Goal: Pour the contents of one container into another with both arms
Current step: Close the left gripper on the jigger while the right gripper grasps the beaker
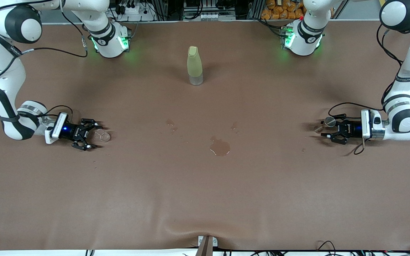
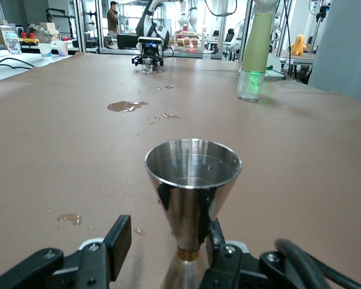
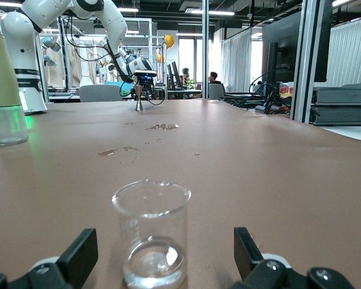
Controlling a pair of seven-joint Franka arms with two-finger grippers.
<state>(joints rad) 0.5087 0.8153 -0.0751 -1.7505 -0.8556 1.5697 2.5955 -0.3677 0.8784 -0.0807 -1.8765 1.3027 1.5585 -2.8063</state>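
Observation:
The tiny clear glass cup (image 1: 102, 135) stands upright on the brown table at the right arm's end, with a little liquid at its bottom (image 3: 151, 241). My right gripper (image 1: 94, 136) sits low at the table, open around the cup (image 3: 165, 245), both fingers apart from the glass. The silvery hourglass jigger (image 1: 329, 122) stands upright at the left arm's end. My left gripper (image 1: 324, 130) is open around it (image 2: 167, 238). One finger (image 2: 216, 232) rests against the jigger's waist (image 2: 192, 192), and the other finger (image 2: 118, 241) stays clear of it.
A tall yellow-green bottle (image 1: 194, 66) stands mid-table near the robots' bases. A brown puddle (image 1: 220, 147) and small wet spots (image 1: 171, 123) lie on the cloth between the two grippers. The cloth's edge nearest the front camera is wrinkled.

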